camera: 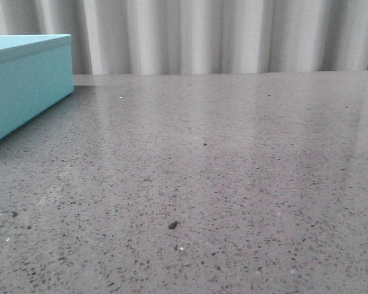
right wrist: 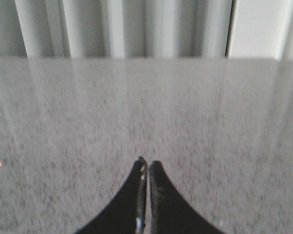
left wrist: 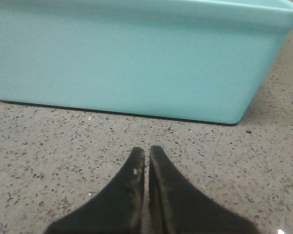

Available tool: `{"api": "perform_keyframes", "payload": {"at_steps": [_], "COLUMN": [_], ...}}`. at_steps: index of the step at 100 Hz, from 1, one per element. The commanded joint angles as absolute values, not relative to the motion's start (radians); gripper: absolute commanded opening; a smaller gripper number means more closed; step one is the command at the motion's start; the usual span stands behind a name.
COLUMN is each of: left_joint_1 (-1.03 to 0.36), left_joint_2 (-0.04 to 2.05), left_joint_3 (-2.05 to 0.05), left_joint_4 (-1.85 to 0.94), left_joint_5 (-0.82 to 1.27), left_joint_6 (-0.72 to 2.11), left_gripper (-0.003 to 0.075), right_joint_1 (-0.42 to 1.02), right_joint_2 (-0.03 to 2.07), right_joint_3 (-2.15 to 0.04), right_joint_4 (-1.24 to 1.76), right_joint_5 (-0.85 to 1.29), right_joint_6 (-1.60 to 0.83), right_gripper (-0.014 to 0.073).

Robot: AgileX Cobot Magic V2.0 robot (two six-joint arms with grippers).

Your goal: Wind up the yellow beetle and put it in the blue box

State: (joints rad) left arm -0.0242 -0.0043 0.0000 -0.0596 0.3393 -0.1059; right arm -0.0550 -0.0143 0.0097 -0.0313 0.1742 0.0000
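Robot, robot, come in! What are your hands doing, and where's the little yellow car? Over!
Left gripper shut, empty, facing blue box. Right gripper shut, empty, over bare table. Yellow beetle not in any view.

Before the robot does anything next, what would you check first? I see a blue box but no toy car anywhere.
1. Yellow beetle located: not ok. It shows in none of the three views.
2. Blue box on the table: ok, at the far left in the front view, close ahead of the left gripper.
3. Box open to receive the car: ok. The box's own rim shows, with no lid on.
4. Left gripper free: ok, fingers together, holding nothing.
5. Right gripper free: ok, fingers together over bare table.
6. Small dark speck on the table: cannot tell what it is.
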Motion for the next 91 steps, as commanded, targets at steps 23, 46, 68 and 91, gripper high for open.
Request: {"api": "perform_keyframes", "payload": {"at_steps": [23,46,68,91], "left_joint_1": [-0.024,-0.024,-0.024,-0.024], "left_joint_2": [-0.035,-0.035,-0.035,-0.035], "left_joint_3": [0.025,0.025,0.025,0.025], "left_joint_4": [-0.067,-0.067,-0.067,-0.067], "left_joint_5": [0.306,0.306,0.306,0.306], "left_joint_6": [-0.115,-0.115,-0.115,-0.115], "left_gripper": [-0.0021,-0.0021,-0.0021,-0.0021], "right_joint_1": [-0.063,-0.063,-0.063,-0.063], "right_joint_2": [-0.029,-0.029,-0.029,-0.029], "right_joint_3": [0.031,0.031,0.031,0.031], "right_joint_4": [-0.029,-0.029,-0.029,-0.029], "right_joint_5": [0.305,0.303,0.303,0.303], "right_joint_6": [-0.012,-0.012,-0.012,-0.012], "right_gripper": [-0.0041,-0.0041,-0.0041,-0.0041]}}
